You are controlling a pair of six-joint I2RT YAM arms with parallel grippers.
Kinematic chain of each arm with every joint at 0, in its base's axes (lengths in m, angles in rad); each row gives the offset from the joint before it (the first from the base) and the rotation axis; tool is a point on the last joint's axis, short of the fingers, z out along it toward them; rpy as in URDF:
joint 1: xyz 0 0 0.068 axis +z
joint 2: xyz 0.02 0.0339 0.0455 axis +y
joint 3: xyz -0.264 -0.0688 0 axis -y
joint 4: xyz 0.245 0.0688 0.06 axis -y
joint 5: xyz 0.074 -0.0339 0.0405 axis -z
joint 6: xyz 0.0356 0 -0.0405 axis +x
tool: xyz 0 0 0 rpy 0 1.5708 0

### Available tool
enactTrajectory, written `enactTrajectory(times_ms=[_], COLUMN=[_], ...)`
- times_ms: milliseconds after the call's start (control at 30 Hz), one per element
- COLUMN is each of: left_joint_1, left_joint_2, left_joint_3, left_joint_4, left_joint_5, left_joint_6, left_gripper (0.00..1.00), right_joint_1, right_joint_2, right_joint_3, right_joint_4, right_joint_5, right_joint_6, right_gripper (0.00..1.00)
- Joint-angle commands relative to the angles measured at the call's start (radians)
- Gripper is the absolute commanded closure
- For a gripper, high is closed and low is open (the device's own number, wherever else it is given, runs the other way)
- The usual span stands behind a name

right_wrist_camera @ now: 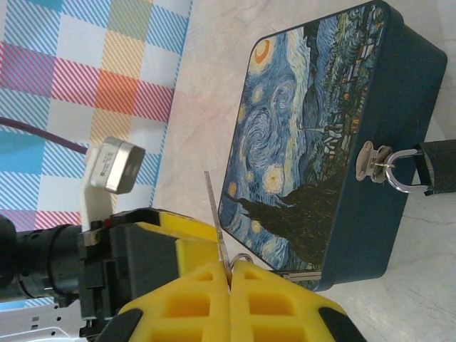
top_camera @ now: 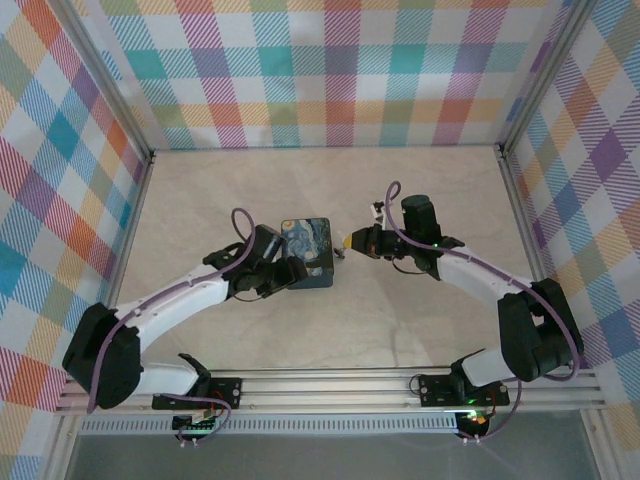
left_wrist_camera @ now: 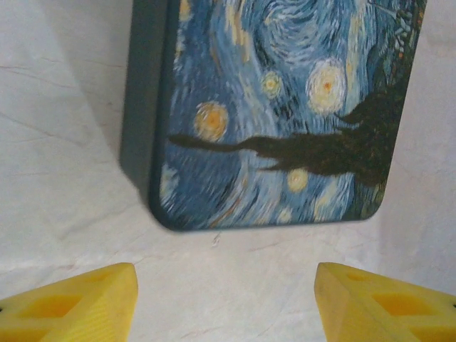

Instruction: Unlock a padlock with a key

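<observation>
Here the right gripper (right_wrist_camera: 229, 271) pinches the key (right_wrist_camera: 215, 214), the left gripper (left_wrist_camera: 226, 286) stands wide before the box (left_wrist_camera: 285, 107), whose clasp (right_wrist_camera: 372, 158) carries the padlock (right_wrist_camera: 436, 167).

**Padlock cropped, key half buried**

The padlock (right_wrist_camera: 436, 167) runs off the right wrist view at 3 o'clock. The key (right_wrist_camera: 216, 217) has its lower end hidden where the right gripper (right_wrist_camera: 230, 276) pinches it. The box (left_wrist_camera: 285, 107) looks blurred in the left wrist view, cropped at 12 o'clock.
</observation>
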Motion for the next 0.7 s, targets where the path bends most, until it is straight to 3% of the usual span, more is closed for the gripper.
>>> enactTrajectory(times_ms=[0,133,333,667], left_joint_1=[-0.034,-0.045,-0.028,0.113], left_joint_2=[0.052,0.114,0.126,0.193], left_joint_3=[0.011,0.025,0.003,0.042], left_joint_4=[0.142,0.176,0.156,0.159], left_joint_5=[-0.041,-0.069,-0.204,-0.223], left_joint_6=[-0.084,-0.117,-0.161,-0.109], left_gripper=[0.33,0.33,0.33,0.37], right_joint_1=[-0.004,-0.004,-0.005,-0.004], right_joint_2=[-0.030,-0.044,-0.055,-0.088], right_joint_3=[-0.023,-0.031,-0.030,-0.042], right_joint_4=[-0.015,-0.027,-0.077,-0.137], right_joint_5=[0.013,0.027,0.043,0.072], right_joint_6=[-0.028,-0.041,-0.080,-0.112], right_gripper=[1.00,1.00,1.00,1.00])
